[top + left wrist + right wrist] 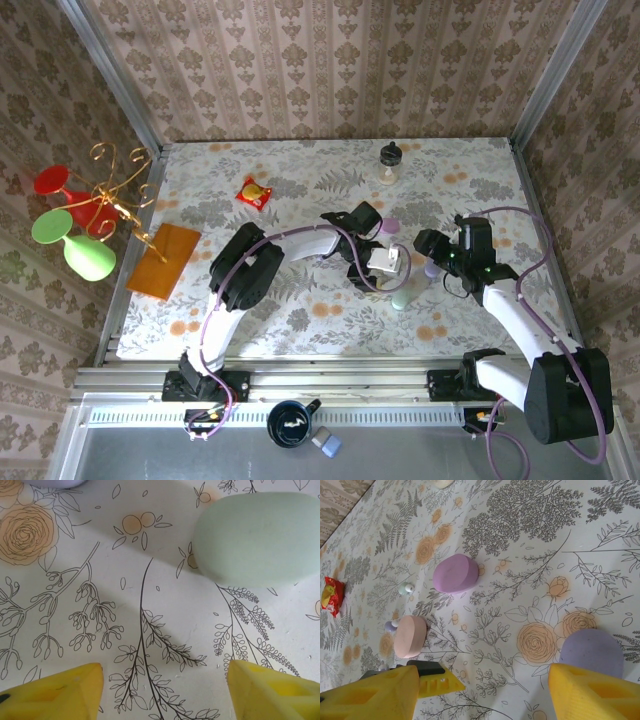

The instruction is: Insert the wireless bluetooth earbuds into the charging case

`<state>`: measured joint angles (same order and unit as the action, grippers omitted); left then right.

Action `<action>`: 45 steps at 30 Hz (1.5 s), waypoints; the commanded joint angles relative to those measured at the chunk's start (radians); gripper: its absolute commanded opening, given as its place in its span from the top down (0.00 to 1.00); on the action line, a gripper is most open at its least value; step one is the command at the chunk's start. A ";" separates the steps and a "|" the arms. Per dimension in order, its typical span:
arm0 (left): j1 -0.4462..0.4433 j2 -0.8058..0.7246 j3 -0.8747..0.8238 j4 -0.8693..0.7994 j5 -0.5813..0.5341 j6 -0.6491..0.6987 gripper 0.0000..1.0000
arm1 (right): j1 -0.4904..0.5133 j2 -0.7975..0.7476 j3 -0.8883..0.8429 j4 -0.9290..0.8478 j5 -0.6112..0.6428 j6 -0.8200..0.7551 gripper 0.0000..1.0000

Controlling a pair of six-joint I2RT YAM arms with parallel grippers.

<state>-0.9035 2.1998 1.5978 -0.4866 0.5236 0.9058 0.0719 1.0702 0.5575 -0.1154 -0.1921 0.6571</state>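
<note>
counter: floral cloth. The lilac case stands right of centre on it and is the landmark for these notes.
left arm: reaches across to the near side of the lilac case. In the top view its wrist hides whatever lies under it.
right arm: comes in from the right and stops right of the lilac case.
left claw: wide, with bare cloth between the yellow fingers and both tips in view. One finger shows in the right wrist view, near side of the lilac case.
right claw: wide, holding nothing, tips in view.
mint case: on the near side of the lilac case, ahead of the left claw and not touching it. Cut off at the right edge. Only the smooth shell shows, so the inside is hidden.
purple case: right of the lilac case and nearer. Its lower part is hidden behind the right claw's finger, and I cannot tell whether they touch.
peach case: near the lilac case on its left. Contents not visible.
lilac case, contents: only the outer shell shows.
bottle: beyond the lilac case, toward the back wall. What it holds is too small to tell.
red packet: well left of the lilac case.
earbuds: loose on the counter, outside every case. One pale bud lies left of the lilac case. Two more, lilac and whitish, sit by the peach case's left side and are too tiny to make out in detail.
</note>
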 commanded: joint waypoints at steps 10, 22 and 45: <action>-0.013 -0.143 -0.204 0.229 0.051 -0.305 0.27 | 0.010 -0.029 0.004 -0.224 -0.032 -0.045 0.27; -0.034 -0.437 -0.729 0.945 -0.144 -0.690 0.16 | 0.255 -0.028 -0.008 -0.356 0.240 0.035 0.23; -0.296 -0.211 -0.685 1.161 -0.390 -0.793 0.16 | -0.024 -0.119 -0.017 -0.295 0.088 -0.042 0.22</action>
<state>-1.1942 1.9648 0.8864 0.6537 0.1669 0.1261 0.0547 0.9657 0.5461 -0.4290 -0.0723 0.6300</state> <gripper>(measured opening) 0.849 0.780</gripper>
